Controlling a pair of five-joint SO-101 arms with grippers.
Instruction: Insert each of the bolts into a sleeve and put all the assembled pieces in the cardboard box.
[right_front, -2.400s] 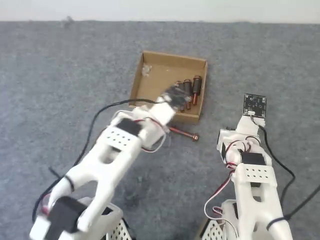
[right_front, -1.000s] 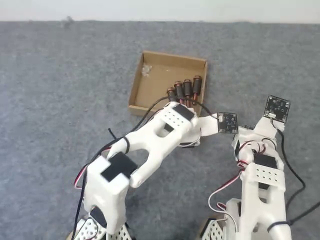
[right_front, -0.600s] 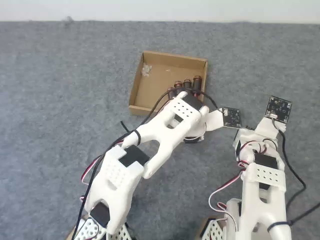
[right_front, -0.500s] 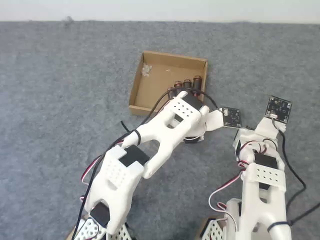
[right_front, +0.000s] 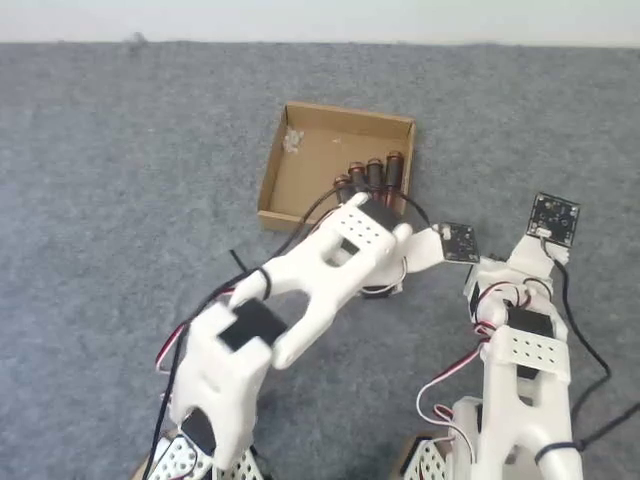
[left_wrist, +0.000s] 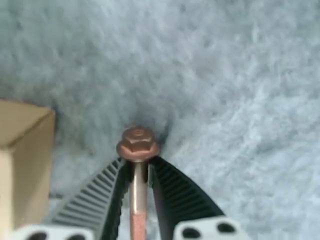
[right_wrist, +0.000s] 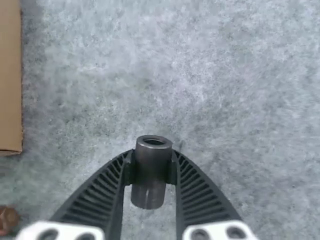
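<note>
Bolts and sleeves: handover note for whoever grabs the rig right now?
Left gripper: shut on a bolt, just outside the cardboard box.
Right gripper: shut on a sleeve, open end facing away from the wrist.
Done: four assembled pieces lie in the box.
To do: push this bolt into this sleeve, then put that piece in the box.

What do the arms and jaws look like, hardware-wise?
The left arm and right arm are white plastic shells with hole grids, black servo blocks, black cables and red-white wires. Each wrist carries a square black camera board. Jaws: black, ribbed, tapered, on white mounts.
</note>
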